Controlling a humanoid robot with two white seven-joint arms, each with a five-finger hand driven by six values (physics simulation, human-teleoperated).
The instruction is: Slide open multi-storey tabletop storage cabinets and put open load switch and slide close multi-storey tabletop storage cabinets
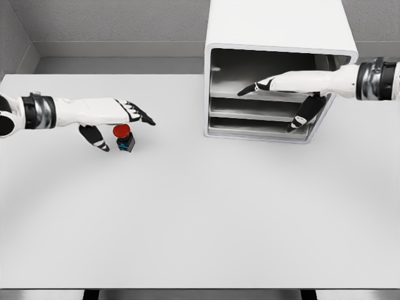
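Head view shows the storage cabinet (275,37) not yet slid open, with the right robot hand (275,84) loose-fingered inside, while the left robot hand (115,119), fingers spread, grasping nothing, hovers over the load switch (124,137) on the worktop (200,219), so sliding open, stowing and closing remain.

Left white arm entering from the left edge, forearm near level, a dark-and-silver wrist band close to the frame edge. White five-finger left hand (115,119) with black fingertips stretched out toward the right, fingers (140,116) extended and slightly spread, thumb (95,139) hanging downward, closed on nothing. Right white arm entering from the right edge at upper right, a matching dark-and-silver wrist cuff just inside the frame. White five-finger right hand (294,87) reaching leftward, palm down, index finger (250,89) straight and pointing left, thumb (303,115) angled down and to the left, other fingers loosely extended, gripping nothing.
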